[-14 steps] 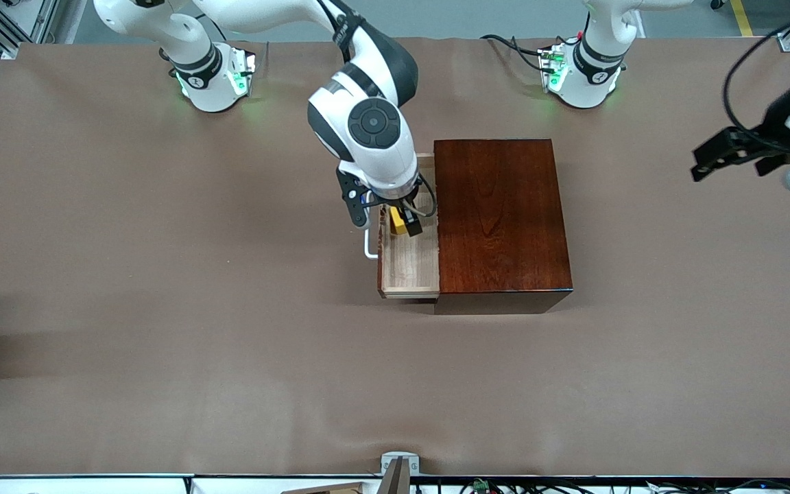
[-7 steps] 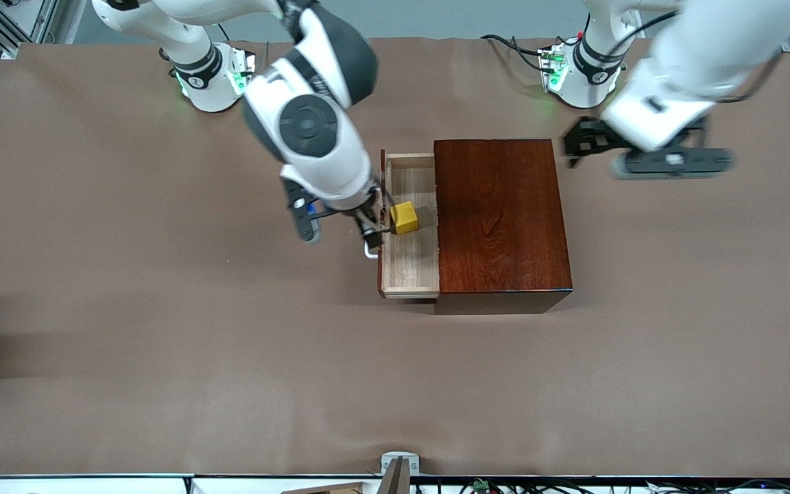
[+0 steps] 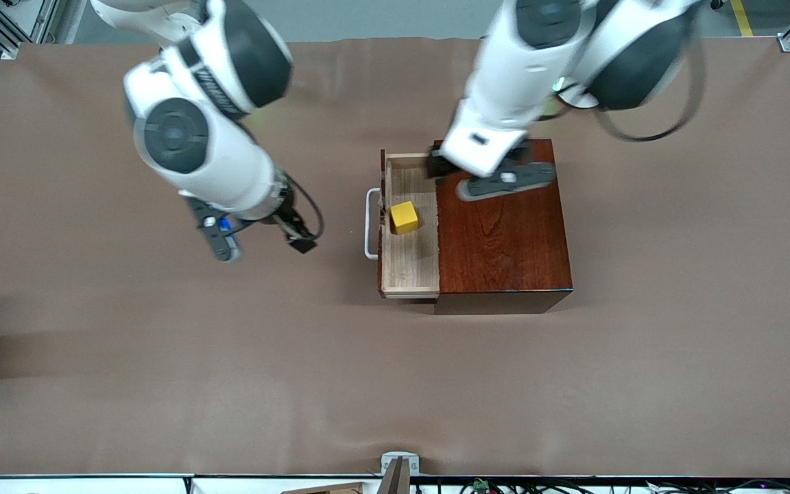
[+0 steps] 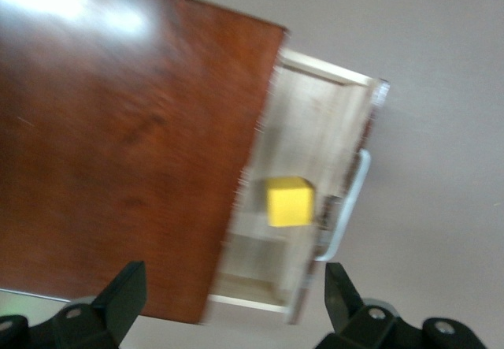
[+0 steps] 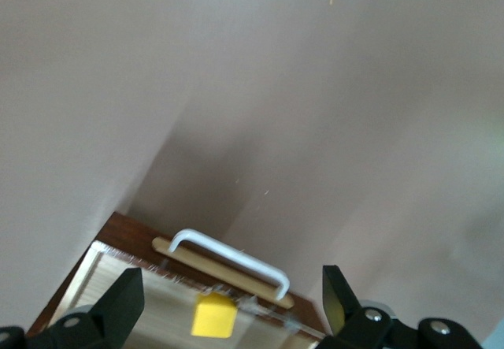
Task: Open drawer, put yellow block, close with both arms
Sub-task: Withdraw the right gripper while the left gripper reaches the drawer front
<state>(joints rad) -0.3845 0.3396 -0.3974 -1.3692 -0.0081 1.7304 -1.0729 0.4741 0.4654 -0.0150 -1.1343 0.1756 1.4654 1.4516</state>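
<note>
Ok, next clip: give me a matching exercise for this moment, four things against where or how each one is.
Things:
1. yellow block
2. drawer
3. left pincer
4. right pincer

Places or states:
A. open, over bare table toward the right arm's end
B. pulled out of the wooden box
C. lying inside the tray, nothing gripping it
D. open, over the box top

Pairs: 1-C, 2-B, 3-D, 4-A
</note>
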